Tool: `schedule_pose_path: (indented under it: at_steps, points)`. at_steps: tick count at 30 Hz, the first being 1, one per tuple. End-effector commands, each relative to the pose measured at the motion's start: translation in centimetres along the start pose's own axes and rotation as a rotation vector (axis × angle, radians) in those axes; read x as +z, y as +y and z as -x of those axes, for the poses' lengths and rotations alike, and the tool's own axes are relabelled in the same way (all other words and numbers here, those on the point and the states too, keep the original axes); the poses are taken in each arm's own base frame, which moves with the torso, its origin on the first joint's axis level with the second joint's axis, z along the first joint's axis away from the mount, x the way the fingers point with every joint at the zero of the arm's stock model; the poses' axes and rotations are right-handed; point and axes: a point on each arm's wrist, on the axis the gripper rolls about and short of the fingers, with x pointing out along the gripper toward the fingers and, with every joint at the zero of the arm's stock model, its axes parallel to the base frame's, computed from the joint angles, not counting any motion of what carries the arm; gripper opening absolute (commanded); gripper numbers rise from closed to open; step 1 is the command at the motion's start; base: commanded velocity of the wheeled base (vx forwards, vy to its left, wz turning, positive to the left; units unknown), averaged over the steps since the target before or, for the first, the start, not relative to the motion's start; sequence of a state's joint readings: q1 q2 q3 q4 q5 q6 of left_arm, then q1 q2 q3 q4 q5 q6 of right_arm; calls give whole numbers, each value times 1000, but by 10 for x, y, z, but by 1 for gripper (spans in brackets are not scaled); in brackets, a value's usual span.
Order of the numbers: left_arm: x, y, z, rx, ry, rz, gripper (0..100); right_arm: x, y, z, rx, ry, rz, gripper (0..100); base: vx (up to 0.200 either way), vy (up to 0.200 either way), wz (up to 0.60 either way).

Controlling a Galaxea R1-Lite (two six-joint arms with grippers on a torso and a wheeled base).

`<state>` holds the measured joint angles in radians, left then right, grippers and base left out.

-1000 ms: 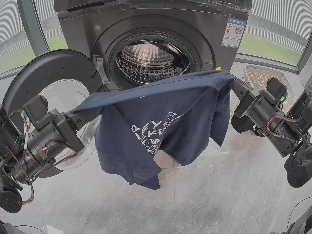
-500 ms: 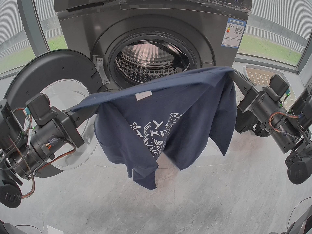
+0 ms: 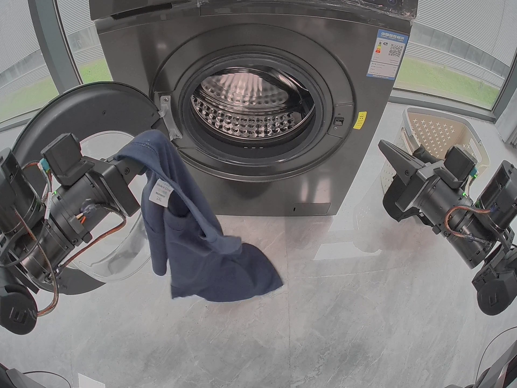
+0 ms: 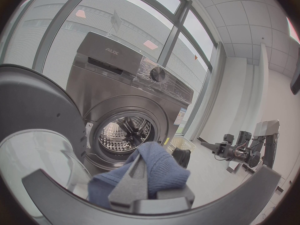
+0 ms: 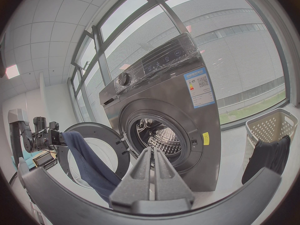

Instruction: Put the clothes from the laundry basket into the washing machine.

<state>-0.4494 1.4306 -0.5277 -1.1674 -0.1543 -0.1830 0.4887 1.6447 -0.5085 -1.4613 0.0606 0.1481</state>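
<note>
A navy T-shirt [image 3: 204,249] hangs bunched from my left gripper [image 3: 131,163], which is shut on its top edge in front of the open door [image 3: 81,109]. The shirt's lower end hangs clear of the floor. In the left wrist view the navy T-shirt [image 4: 164,167] drapes over the closed fingers [image 4: 137,175]. My right gripper [image 3: 384,148] is shut on nothing, held to the right of the washing machine [image 3: 242,33]. Its drum [image 3: 250,109] stands open. The beige laundry basket [image 3: 444,130] sits behind the right arm, with a dark garment [image 5: 268,157] draped over its rim.
The round door [image 5: 93,135] swings out to the machine's left, close behind the left arm. Grey tiled floor [image 3: 323,308] spreads in front of the machine. Large windows [image 3: 463,44] stand behind the machine on both sides.
My right gripper has let go of the T-shirt and drawn back to the right. The shirt, stretched between both grippers before, has dropped and swung left, hanging from the left gripper alone.
</note>
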Motion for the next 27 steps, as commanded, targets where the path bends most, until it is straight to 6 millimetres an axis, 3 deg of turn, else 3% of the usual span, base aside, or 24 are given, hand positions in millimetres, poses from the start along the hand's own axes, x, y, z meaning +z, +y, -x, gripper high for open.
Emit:
schedule_pose_path:
  at_steps: [1,6,9,12,13,15,17,19,23,24,27]
  points:
    - [-4,-8,0,-37,14,12,0,-10,-1,5,-1,48,-3,0,0,0,0]
    - [-7,-17,2,-72,25,20,0,-25,1,5,4,102,-11,0,0,0,0]
    - [-1,-28,5,-117,3,27,0,-31,27,7,85,126,-49,0,0,0,0]
    - [0,-28,2,-124,0,26,0,-41,39,9,126,168,-69,0,0,0,0]
    - [1,-28,0,-126,-5,26,0,-46,41,10,134,188,-74,100,0,0,0]
    - [1,-26,-8,-141,-5,26,0,-62,42,9,140,244,-73,100,0,0,0]
    - [1,-26,-8,-141,-5,26,0,-62,42,9,140,244,-73,100,0,0,0]
    - [-4,-22,-16,-128,10,23,0,-80,51,6,177,292,-73,100,0,0,0]
    - [-5,-21,-18,-123,13,22,0,-86,59,7,218,314,-76,100,0,0,0]
    - [-9,-15,-27,-100,22,22,0,-102,71,10,282,370,-73,100,0,0,0]
    - [-13,-5,-31,-64,31,16,0,-114,85,11,329,397,-71,100,0,0,0]
